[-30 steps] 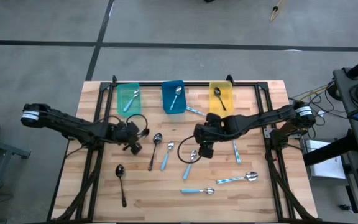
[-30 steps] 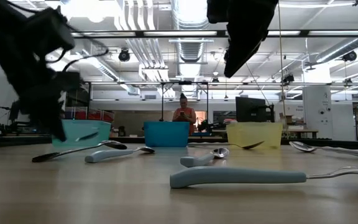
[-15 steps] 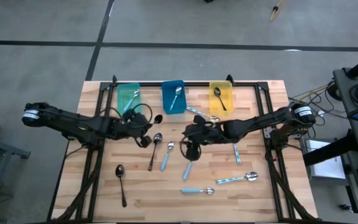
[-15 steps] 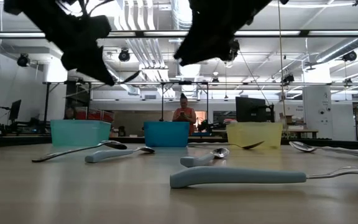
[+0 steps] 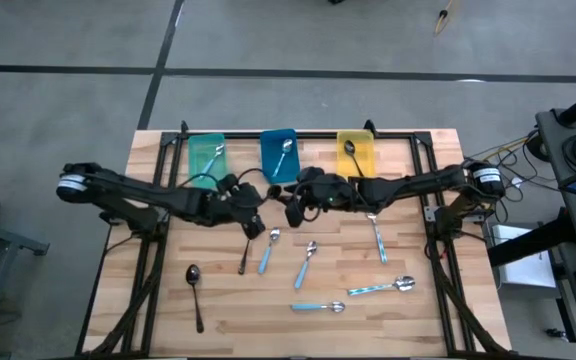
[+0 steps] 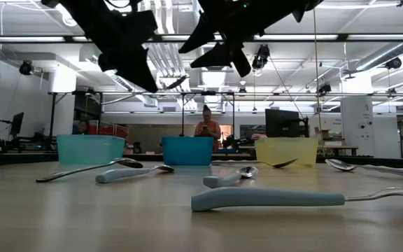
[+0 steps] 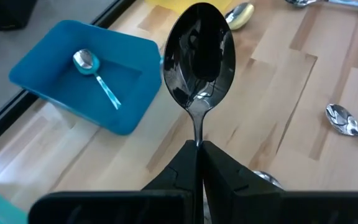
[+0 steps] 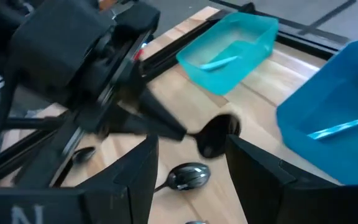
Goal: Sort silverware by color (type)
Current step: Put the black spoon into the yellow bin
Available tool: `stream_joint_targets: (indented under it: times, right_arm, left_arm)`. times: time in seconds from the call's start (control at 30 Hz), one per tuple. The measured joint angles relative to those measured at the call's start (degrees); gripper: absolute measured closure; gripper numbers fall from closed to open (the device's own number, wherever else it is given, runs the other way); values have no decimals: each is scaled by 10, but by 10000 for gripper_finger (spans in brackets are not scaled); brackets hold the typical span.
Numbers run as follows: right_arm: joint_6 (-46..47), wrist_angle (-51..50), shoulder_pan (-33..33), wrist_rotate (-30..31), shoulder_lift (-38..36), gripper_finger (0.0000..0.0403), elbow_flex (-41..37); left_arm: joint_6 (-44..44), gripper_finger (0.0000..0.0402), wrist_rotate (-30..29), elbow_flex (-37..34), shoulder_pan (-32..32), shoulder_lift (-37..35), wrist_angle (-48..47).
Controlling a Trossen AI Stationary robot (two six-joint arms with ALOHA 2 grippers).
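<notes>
Left gripper (image 7: 199,149) clamped on a black spoon (image 7: 199,53), bowl forward, above the table near the blue bin (image 7: 114,68), right gripper (image 8: 188,162) partly open, empty, facing the spoon's bowl

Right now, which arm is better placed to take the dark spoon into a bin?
Left. The left gripper is already shut on the dark spoon, held above the table beside the blue bin. The right gripper is open and empty, facing that spoon, so it would first need a handover.
</notes>
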Motion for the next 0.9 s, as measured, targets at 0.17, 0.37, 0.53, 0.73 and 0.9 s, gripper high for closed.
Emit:
stream_joint_targets:
  times: [0.17, 0.37, 0.53, 0.73, 0.9]
  right_arm:
    - [7, -4, -13, -4, 0, 225, 0]
    - [1, -7, -19, 1, 0, 225, -2]
    - [-7, -6, -22, 2, 0, 225, -3]
    - [-14, -7, -24, 2, 1, 225, -3]
    - [-27, -7, -26, 11, 1, 225, -3]
  left_arm:
    - [0, 402, 0, 17, 0, 30, 1]
    - [0, 402, -5, 26, 0, 30, 6]
    - [0, 402, -4, 26, 0, 25, 12]
    - [9, 401, -5, 26, 0, 25, 54]
    - [11, 401, -5, 27, 0, 24, 69]
